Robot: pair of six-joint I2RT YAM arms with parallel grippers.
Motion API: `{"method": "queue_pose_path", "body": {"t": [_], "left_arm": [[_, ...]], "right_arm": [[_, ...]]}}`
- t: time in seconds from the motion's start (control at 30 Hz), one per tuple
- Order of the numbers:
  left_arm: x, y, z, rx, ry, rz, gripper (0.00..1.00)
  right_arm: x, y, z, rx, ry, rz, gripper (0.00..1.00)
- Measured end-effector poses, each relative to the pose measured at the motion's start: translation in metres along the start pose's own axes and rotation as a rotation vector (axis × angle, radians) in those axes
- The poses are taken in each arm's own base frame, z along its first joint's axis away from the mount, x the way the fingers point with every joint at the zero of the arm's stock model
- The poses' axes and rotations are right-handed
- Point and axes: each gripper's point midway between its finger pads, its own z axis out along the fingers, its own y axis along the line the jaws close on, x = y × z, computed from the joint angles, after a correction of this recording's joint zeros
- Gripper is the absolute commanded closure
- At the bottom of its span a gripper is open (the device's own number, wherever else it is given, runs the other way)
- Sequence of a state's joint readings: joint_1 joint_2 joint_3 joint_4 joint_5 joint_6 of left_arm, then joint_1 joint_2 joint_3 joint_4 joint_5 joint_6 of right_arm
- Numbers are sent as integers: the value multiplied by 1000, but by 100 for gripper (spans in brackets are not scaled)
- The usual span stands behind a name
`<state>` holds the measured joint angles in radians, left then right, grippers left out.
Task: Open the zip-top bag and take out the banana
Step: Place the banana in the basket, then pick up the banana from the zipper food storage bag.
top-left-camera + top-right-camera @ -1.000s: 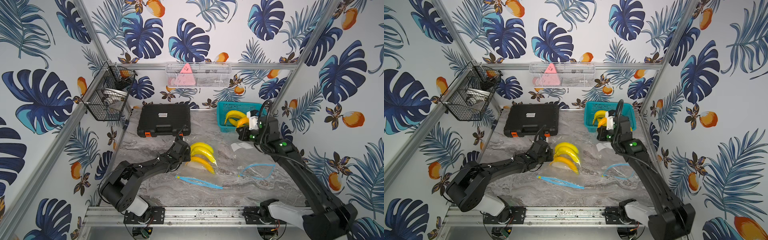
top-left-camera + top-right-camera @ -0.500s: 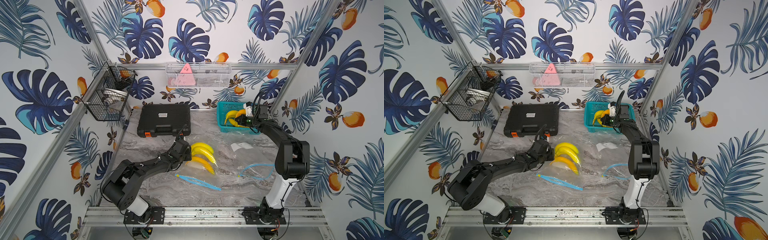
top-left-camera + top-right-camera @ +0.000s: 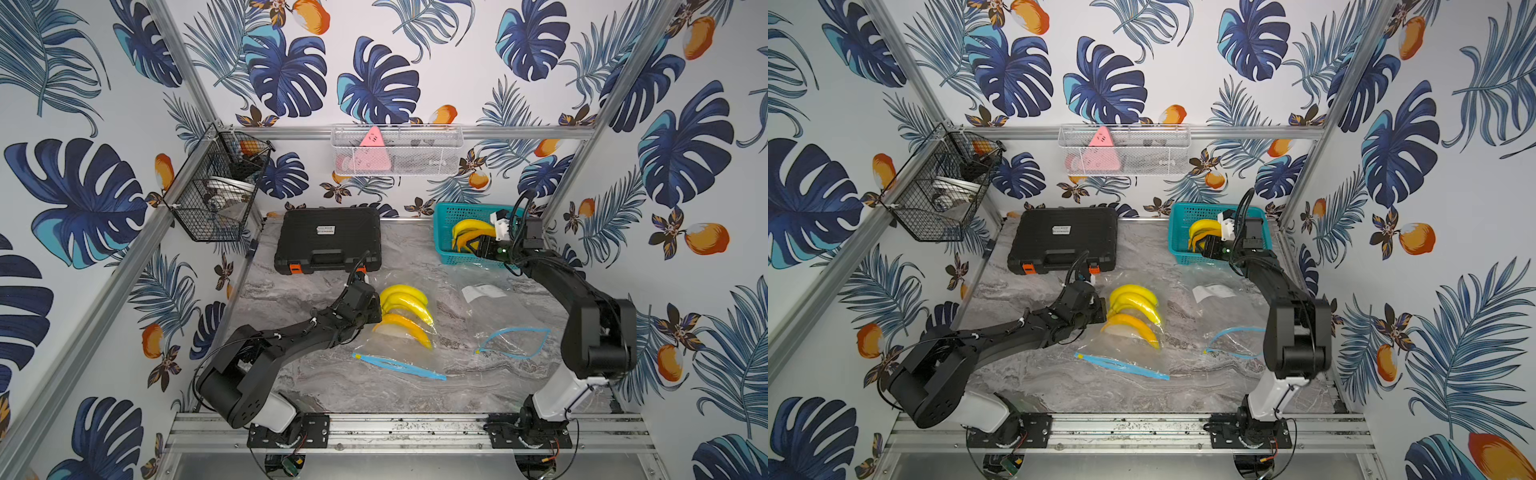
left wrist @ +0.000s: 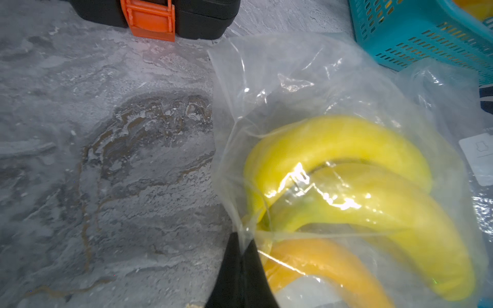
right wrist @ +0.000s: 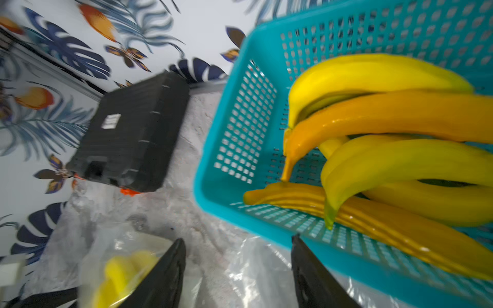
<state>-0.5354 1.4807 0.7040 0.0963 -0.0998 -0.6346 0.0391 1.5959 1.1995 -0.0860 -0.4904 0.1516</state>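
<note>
Just ahead of the left gripper (image 4: 241, 253), closed on its thin edge, lies the limp, slippery zip-top bag (image 4: 293, 80) of bananas (image 4: 346, 149); the right gripper (image 5: 237, 266) gapes empty by the basket (image 5: 240, 120); the blue zip strip (image 3: 399, 366) likely grips best.

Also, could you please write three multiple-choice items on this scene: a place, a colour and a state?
1. The right jaws are nearest: A the wire rack; B the teal basket; C the empty bag.
2. The black case's latches are: A green; B white; C orange.
3. The left jaws are: A shut on the zip-top bag; B open; C holding a loose banana.
B: both top views show them at it. C: the left wrist view shows an orange latch. A: they pinch the bag's edge.
</note>
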Motion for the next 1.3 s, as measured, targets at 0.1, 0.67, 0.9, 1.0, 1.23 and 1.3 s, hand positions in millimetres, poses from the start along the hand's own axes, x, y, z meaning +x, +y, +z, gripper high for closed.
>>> {"method": "queue_pose_path", "body": {"t": [0.1,0.67,0.9,1.0,1.23,1.3], "left_arm": [[1,1,-2,0,1,-2,100],[24,7,4,8,73,-54,100],[23,3,0,25,71,-68,100],[21,2,-2,29,66,-69,100],[23,2,-3,35,69,-70,100],[25,3,-4,36,74,-71,100]], "right_arm": [[20,61,-33,-86,-23,-56,37],[334,251,-152,-407,338,-253,56],[372,255,-119,-259,344,-311,56],[365,253,-108,-239,299,-267,53],[346,223,-89,-178,213,-158,48],[340,224,-84,-176,195,-137,48]]}}
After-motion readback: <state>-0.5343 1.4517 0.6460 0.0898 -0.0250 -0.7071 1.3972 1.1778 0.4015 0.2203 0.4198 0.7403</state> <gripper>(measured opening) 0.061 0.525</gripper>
